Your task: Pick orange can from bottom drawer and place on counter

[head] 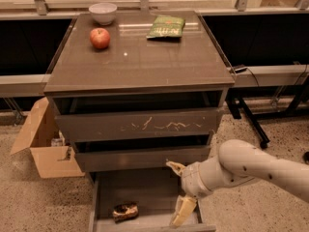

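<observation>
Bottom drawer [141, 187] open, orange can [125, 211] lies inside, front left. Your gripper [179, 189] hangs over drawer's right side, near can, claw spread wide, holding nothing. Nothing picked yet. You must grab can, lift, set it on counter [145, 57].

Gripper [179, 190] at right of bottom drawer [140, 190], free room toward orange can [125, 211]

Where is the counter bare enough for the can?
Bare: the counter in front of the apple and snack bag. Crowded: its back edge, with the bowl. The open gripper is over the bottom drawer, right of the can.
</observation>
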You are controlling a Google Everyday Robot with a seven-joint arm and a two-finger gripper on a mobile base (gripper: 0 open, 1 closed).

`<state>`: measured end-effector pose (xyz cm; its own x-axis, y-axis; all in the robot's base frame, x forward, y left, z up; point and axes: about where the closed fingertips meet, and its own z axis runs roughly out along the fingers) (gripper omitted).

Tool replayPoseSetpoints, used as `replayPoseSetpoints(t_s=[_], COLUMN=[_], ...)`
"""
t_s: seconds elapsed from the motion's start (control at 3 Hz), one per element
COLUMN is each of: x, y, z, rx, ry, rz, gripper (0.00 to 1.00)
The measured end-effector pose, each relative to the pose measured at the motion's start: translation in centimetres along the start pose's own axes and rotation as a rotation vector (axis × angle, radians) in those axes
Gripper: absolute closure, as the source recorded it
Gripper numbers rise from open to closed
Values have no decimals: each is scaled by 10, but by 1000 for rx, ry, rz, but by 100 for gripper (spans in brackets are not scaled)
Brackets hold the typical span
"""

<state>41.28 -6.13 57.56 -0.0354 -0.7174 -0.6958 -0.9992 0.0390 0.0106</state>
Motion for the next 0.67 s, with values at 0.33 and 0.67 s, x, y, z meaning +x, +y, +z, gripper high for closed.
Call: replayPoseSetpoints(t_s=[0.33, 0.67], x=[12, 12], y=[12, 12], z=[60, 60], rx=[-86, -86], ry=[-54, -54], rz=[33, 33], gripper=[0, 0])
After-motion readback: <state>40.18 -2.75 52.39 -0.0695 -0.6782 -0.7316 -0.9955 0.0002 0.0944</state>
